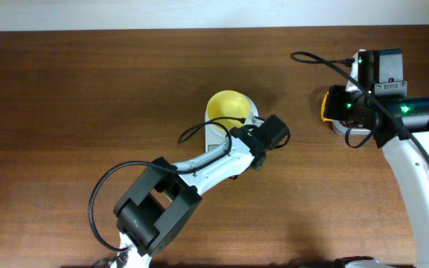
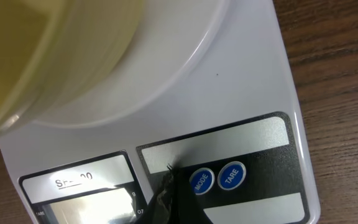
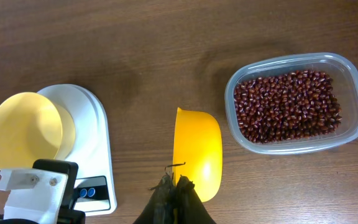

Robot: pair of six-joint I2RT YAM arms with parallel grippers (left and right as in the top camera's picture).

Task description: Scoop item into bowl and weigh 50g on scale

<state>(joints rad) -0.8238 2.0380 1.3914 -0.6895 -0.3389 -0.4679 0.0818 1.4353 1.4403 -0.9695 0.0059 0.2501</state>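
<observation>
The left gripper (image 2: 168,198), fingers pinched together and empty, pointed at the buttons of the scale (image 2: 253,93), which bore the empty bowl (image 2: 73,43). The right gripper (image 3: 174,196) clasped an empty scoop (image 3: 197,152) beside the tub (image 3: 289,57) of beans (image 3: 284,102).

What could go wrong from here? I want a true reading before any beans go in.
1. The small round pale-yellow plastic bowl looks off-centre on the white squarish digital kitchen scale; it may tip or misread once filled.
2. The left gripper tip is beside the blue MODE button, right next to TARE; it could press the wrong one.
3. The right gripper must carry dark red-brown beans in the bright yellow plastic scoop across to the bowl; some may spill.
</observation>
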